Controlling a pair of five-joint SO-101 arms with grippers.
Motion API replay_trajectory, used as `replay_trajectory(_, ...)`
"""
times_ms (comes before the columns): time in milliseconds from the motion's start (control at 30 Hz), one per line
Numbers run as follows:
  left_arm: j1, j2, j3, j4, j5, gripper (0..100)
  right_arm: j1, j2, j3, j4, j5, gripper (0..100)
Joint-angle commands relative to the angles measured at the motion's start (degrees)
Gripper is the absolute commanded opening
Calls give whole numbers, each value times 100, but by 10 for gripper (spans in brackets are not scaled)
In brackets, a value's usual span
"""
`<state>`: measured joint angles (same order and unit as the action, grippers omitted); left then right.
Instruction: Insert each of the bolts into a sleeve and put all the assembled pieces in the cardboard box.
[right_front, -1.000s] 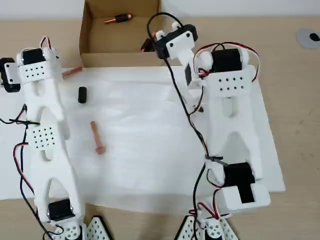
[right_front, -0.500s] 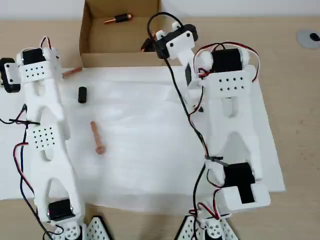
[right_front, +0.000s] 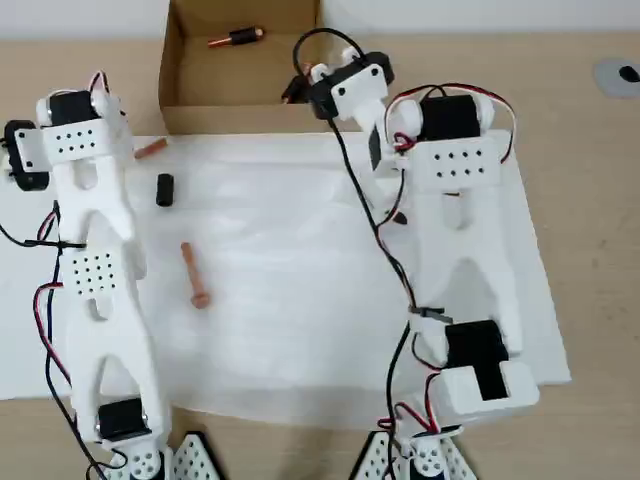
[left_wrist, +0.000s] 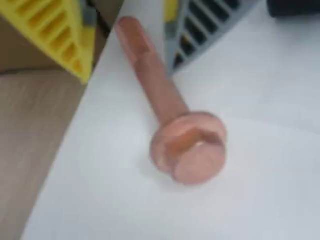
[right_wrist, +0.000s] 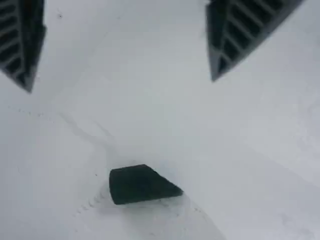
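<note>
A copper bolt (left_wrist: 172, 120) lies on the white paper with its head toward the camera. Its shaft end sits between the yellow and grey fingers of my left gripper (left_wrist: 127, 74), which is open and not clamped on it. From above, that bolt (right_front: 150, 148) is beside the left arm's tip. A black sleeve (right_front: 164, 189) and a second bolt (right_front: 194, 274) lie loose on the paper. My right gripper (right_wrist: 121, 82) hovers open above another black sleeve (right_wrist: 140, 184). The cardboard box (right_front: 172, 75) holds two assembled pieces (right_front: 236, 38).
The white paper (right_front: 300, 300) covers the table between the two arms. The box's near wall borders the paper's far edge. Cables run from the right arm's wrist (right_front: 345, 85) down along its side. A grey disc (right_front: 618, 75) lies at the far right.
The left arm's tip has shifted slightly to the right, and the bolt beside it sits a little further right. The right arm has barely moved.
</note>
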<state>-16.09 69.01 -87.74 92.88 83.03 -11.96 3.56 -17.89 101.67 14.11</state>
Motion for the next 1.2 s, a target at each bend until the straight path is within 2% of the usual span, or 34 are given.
replay_trajectory(0, 62, -57, -97, 18, 70, 111, 57, 4, -180, 35, -26, 267)
replay_trajectory(933, 79, 919, -79, -202, 185, 109, 57, 215, -312, 35, -26, 267)
replay_trajectory(1167, 79, 1059, -123, -316, 167, 7, 75, 198, -312, 44, -26, 267)
